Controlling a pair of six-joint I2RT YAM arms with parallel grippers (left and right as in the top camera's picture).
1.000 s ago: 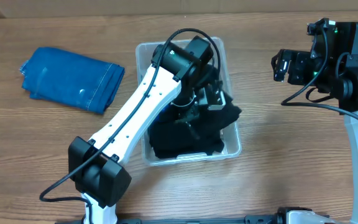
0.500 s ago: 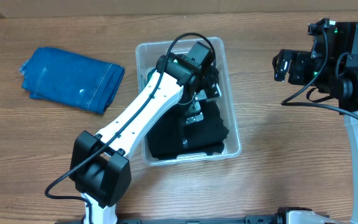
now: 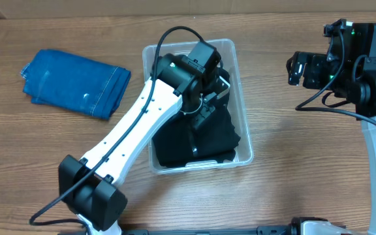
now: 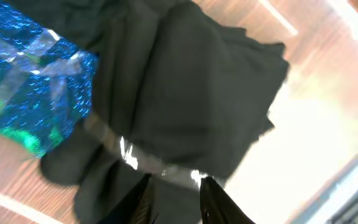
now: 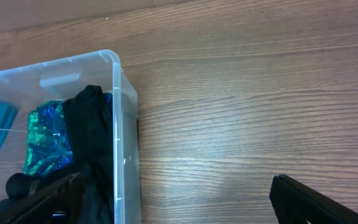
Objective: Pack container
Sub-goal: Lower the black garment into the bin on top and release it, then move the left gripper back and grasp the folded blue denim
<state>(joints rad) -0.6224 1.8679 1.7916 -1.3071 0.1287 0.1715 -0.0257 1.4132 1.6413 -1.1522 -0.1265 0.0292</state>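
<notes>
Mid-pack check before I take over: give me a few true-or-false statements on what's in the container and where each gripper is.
1. The black garment lies inside the container. True.
2. The folded blue cloth is packed too. False: it lies on the table outside the container, on the left arm's side.
3. The right gripper is open and empty. True.
4. The right gripper is down in the container. False: the left gripper is in there, over the black garment; the right one is above bare table beside the container.
5. A shiny blue-green packet shares the container with the garment. True.
</notes>
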